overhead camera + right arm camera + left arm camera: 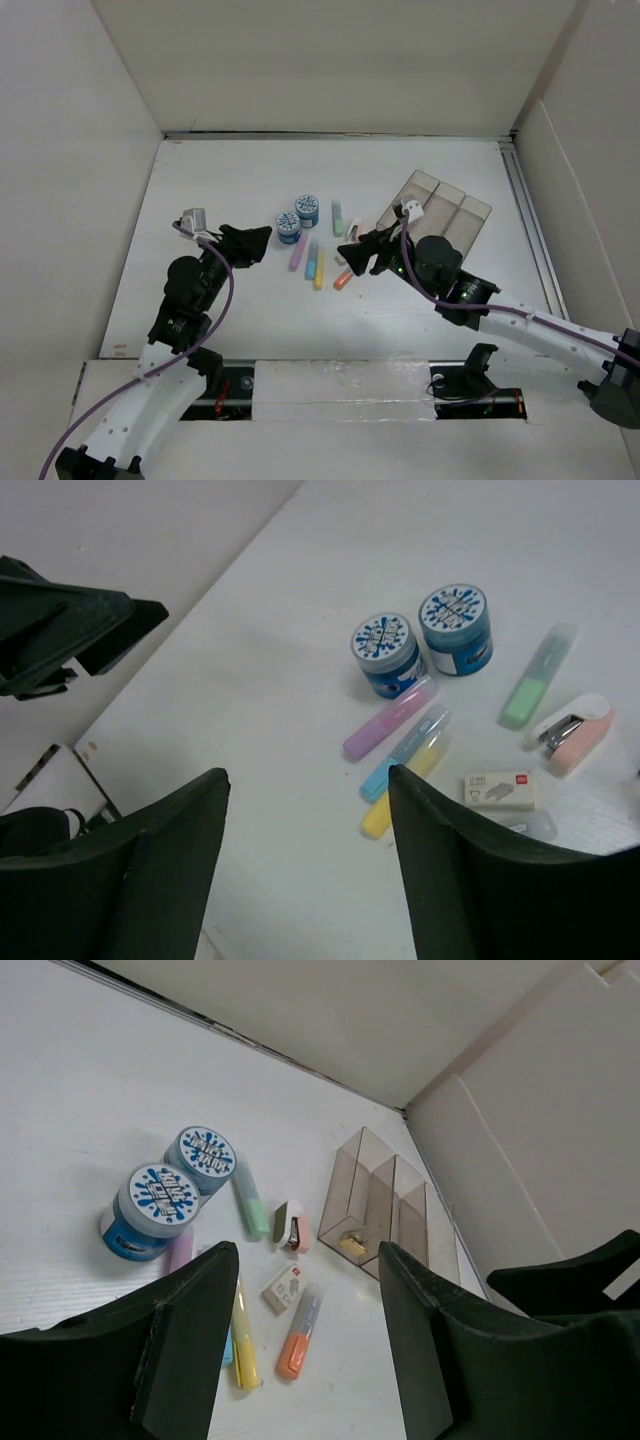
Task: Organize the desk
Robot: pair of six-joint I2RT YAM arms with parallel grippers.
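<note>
While the desk (230,180) lies below both arms, the left gripper (258,238) and right gripper (350,255) hang above it, each with jaws spread wide.

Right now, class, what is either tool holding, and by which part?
Nothing. The left tool and right tool both hang open above the desk, empty.

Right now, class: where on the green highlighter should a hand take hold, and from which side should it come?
Mid-barrel, probably, from straight above, closing across its width: the green highlighter lies flat on the desk, long and narrow, with bare gaps toward a blue tub and the pink stapler.
</note>
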